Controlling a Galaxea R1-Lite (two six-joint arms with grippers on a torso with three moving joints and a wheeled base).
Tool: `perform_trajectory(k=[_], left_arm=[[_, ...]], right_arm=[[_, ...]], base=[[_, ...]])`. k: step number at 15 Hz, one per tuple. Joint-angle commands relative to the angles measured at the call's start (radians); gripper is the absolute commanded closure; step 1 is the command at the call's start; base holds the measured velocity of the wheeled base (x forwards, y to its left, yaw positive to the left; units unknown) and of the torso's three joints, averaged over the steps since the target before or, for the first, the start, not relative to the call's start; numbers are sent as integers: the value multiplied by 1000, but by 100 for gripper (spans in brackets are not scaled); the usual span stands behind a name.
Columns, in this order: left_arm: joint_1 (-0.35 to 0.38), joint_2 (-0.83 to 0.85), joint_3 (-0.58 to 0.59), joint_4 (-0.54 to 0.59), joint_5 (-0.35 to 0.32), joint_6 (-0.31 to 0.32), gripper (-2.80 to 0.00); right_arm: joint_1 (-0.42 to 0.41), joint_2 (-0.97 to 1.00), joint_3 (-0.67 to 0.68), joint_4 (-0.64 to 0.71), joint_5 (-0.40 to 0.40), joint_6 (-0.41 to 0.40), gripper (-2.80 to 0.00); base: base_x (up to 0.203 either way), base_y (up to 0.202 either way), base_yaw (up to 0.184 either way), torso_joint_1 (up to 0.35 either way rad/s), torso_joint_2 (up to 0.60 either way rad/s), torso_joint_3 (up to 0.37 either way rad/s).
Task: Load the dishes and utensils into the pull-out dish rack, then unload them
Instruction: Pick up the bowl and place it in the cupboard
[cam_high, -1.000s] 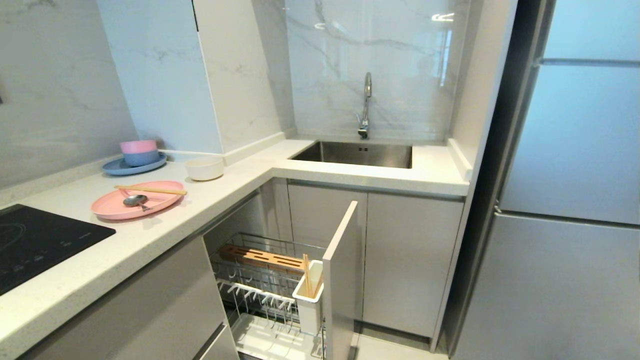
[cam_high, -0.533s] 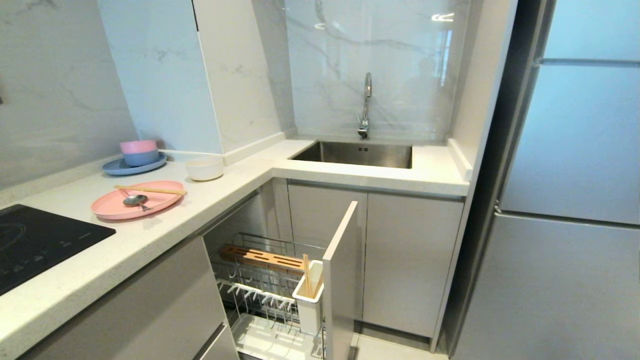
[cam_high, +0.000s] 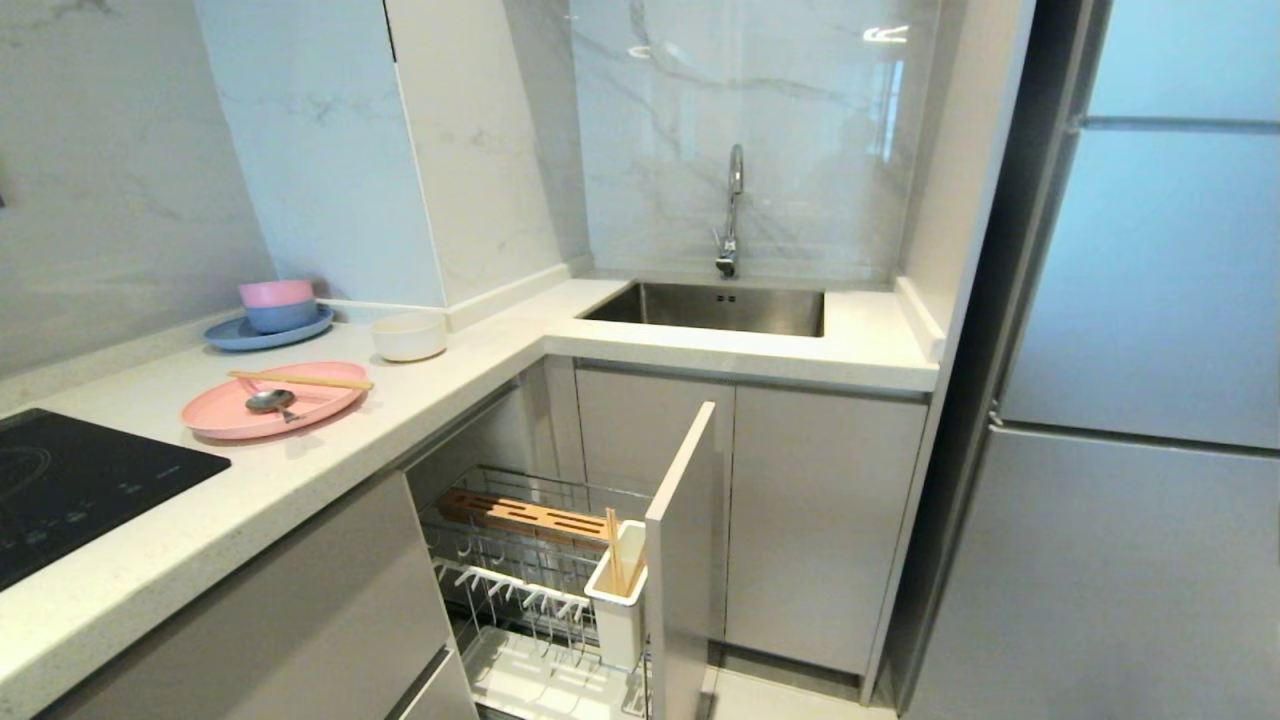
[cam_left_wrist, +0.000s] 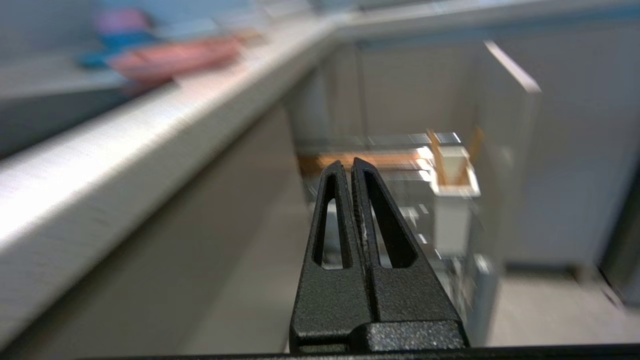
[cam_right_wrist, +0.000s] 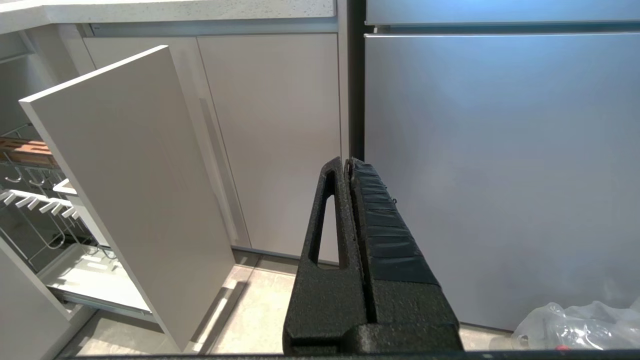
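While both arms sit low by the cabinets, left gripper (cam_left_wrist: 353, 165) and right gripper (cam_right_wrist: 348, 165) have jaws clenched, empty. Pink plate (cam_high: 225, 415) with spoon (cam_high: 270, 401) and chopsticks (cam_high: 300, 380) on worktop (cam_high: 420, 400) mid-left; white bowl (cam_high: 409, 337) behind; dish rack (cam_high: 540, 570) pulled out lower centre, sink (cam_high: 715, 308) upper centre.

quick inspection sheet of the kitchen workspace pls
surface: white counter, cooktop at its left end
job's things: pink plate on counter holding spoon and chopsticks; white bowl beside it; rack pulled out, sticks in its cup
clutter: blue plate with stacked bowls; plastic bag on floor
grippers: left gripper shut, empty; right gripper shut, empty
cables: nothing seen
surroundings: sink, faucet, fridge
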Motion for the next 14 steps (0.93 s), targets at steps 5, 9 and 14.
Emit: perform_trajectory(k=[5, 9, 14], left_arm=[[1, -1, 16, 18, -2, -74, 0], [0, -1, 17, 12, 20, -125, 0], [1, -1, 17, 10, 21, -128, 0]], right_arm=[[0, 1, 2, 0, 0, 0, 0], [0, 1, 2, 0, 0, 0, 0], [0, 1, 2, 0, 0, 0, 0]], base=[[0, 0, 0, 0, 0, 0], [0, 0, 0, 0, 0, 0], [0, 0, 0, 0, 0, 0]])
